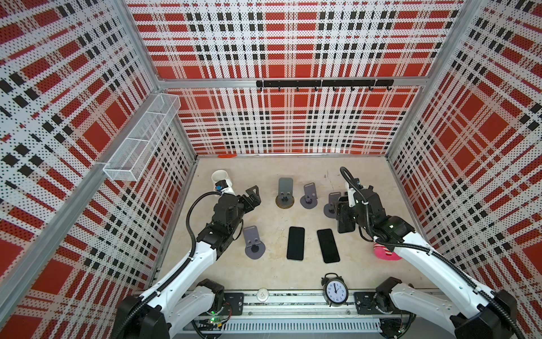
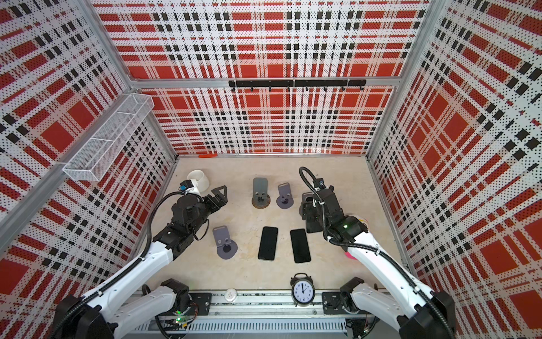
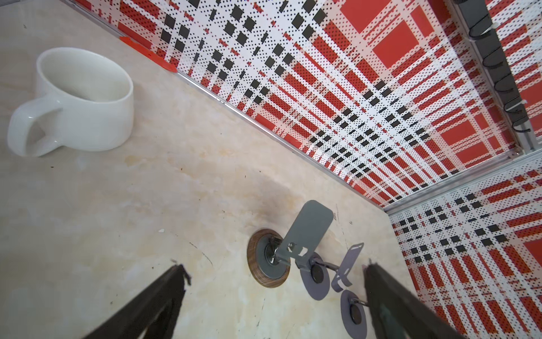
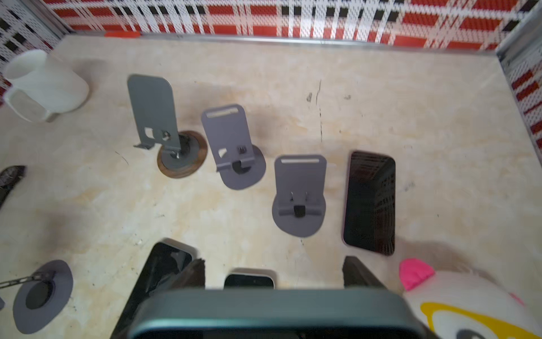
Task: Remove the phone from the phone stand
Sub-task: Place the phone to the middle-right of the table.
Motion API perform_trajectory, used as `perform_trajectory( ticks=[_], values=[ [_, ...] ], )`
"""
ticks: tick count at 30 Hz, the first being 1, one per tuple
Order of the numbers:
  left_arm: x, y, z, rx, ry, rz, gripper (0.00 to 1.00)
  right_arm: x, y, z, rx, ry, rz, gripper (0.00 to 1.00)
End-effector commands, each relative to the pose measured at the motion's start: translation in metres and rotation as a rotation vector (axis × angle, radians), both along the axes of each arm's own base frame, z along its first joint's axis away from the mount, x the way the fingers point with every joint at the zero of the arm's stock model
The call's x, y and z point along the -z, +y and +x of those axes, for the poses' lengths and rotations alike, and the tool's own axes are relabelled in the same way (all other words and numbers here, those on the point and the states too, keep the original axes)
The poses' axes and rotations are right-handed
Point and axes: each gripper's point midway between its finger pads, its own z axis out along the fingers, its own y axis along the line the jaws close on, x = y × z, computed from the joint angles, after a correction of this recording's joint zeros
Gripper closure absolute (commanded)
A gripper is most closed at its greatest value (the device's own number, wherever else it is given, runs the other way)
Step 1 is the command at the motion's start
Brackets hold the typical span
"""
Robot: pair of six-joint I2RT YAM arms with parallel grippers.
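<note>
The right end effector point(image 4: 275, 273) pinches the phone point(image 4: 264, 314) by its edges, beside the stand point(image 4: 299, 196); the left end effector point(image 1: 254, 197) is spread. A slipping grip could drop it onto the 3 flat phones point(image 1: 328, 246) nearby.

**A robot test cell in a lab**

Perforated panels point(image 1: 278, 44) printed in red, black and white plaid are walling in three sides, and aluminium framing point(image 1: 205, 83) is holding them together. Two white-and-black robot arms, left point(image 1: 187, 261) and right point(image 1: 434, 258), are reaching in from a metal rail point(image 1: 293, 302) running along the front edge, with cabling and a lit circuit board point(image 1: 213, 320) showing beneath. A beige tabletop point(image 1: 293, 273) is carrying staged props: grey stands point(image 1: 285, 190), dark phones point(image 1: 295, 243), a white mug point(image 3: 85, 99), an alarm clock point(image 1: 335, 289), a plush toy point(image 4: 469, 308). A wire basket point(image 1: 140, 138) and a black hook bar point(image 1: 322, 83) are hanging on the panels.
</note>
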Motion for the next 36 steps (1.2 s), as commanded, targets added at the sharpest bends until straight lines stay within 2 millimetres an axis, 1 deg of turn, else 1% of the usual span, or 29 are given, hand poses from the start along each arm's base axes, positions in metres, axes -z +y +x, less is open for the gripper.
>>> perform_trajectory(
  ticks=[1,6,10,13,17,21,23,25,30,32,36],
  values=[
    [-0.023,-0.006,0.005,0.002,-0.062,-0.022,0.02,0.007,-0.013,-0.004,0.058,0.026,0.035,0.34],
    [-0.02,-0.006,0.004,-0.003,-0.065,-0.033,0.02,0.045,-0.02,-0.01,0.094,0.109,0.026,0.34],
    [-0.017,-0.009,0.004,0.015,-0.06,-0.019,0.02,0.076,-0.034,-0.011,0.171,0.151,-0.029,0.35],
    [-0.015,-0.011,0.005,0.028,-0.049,-0.008,0.02,0.093,-0.037,-0.013,0.199,0.194,-0.047,0.35],
    [-0.011,-0.01,0.005,0.024,-0.042,0.0,0.02,0.111,-0.039,-0.015,0.206,0.249,-0.077,0.35],
    [-0.008,-0.009,0.005,0.019,-0.04,0.004,0.02,0.119,-0.042,-0.015,0.221,0.231,-0.08,0.35],
    [-0.009,-0.009,0.005,0.016,-0.04,0.014,0.02,0.117,-0.035,-0.009,0.197,0.188,-0.029,0.35],
    [-0.011,-0.008,0.006,0.011,-0.042,0.017,0.02,0.117,-0.038,-0.007,0.244,0.165,-0.001,0.35],
    [-0.015,-0.008,0.005,0.017,-0.051,0.022,0.02,0.143,-0.052,-0.019,0.346,0.246,-0.024,0.35],
    [-0.013,-0.006,0.005,0.007,-0.049,0.03,0.02,0.147,-0.055,-0.023,0.375,0.242,-0.012,0.35],
    [-0.012,-0.006,0.007,0.003,-0.048,0.033,0.02,0.153,-0.053,-0.028,0.371,0.231,0.039,0.35]
  ],
)
